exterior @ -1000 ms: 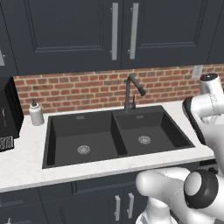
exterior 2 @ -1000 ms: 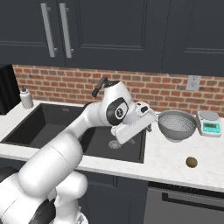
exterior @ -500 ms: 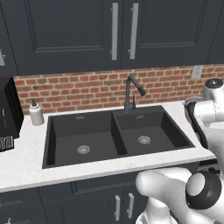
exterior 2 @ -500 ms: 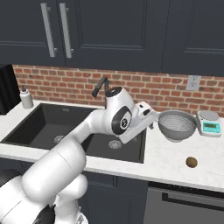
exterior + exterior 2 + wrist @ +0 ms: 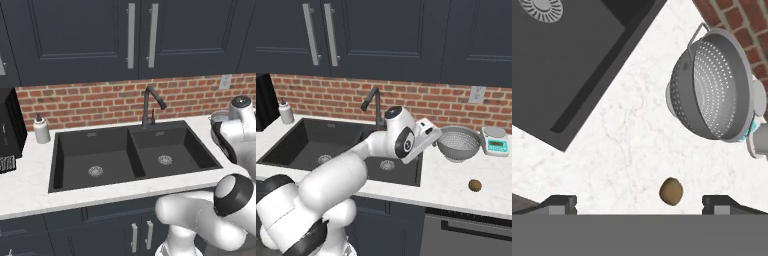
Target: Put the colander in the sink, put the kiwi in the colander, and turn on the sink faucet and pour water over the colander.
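Standing upright on the white marble counter (image 5: 451,175) to the right of the sink (image 5: 316,145), the colander (image 5: 458,144) is seen close to the brick backsplash (image 5: 446,102). A small digital scale (image 5: 495,141) is placed just beside it on its right, touching or nearly touching its rim; which of the two cannot be told. The kiwi (image 5: 475,185) is found nearer the counter's front edge, apart from the colander and to its front right. Both basins of the sink are shown with a silver drain (image 5: 165,160) in each, and the sink faucet (image 5: 151,104) is mounted behind the divider between them, its spout angled over the right basin. A white soap dispenser (image 5: 41,129) is set on the counter at the sink's left rear corner.

The gripper (image 5: 640,204) is held spread wide, with nothing between its fingertips (image 5: 558,203). In the hand view the colander (image 5: 714,90), the kiwi (image 5: 671,191) and a corner of the sink (image 5: 567,55) are looked down upon, the kiwi lying between the two tips in the picture. In the right base view the hand (image 5: 423,140) is poised above the sink's right edge, just left of the colander.
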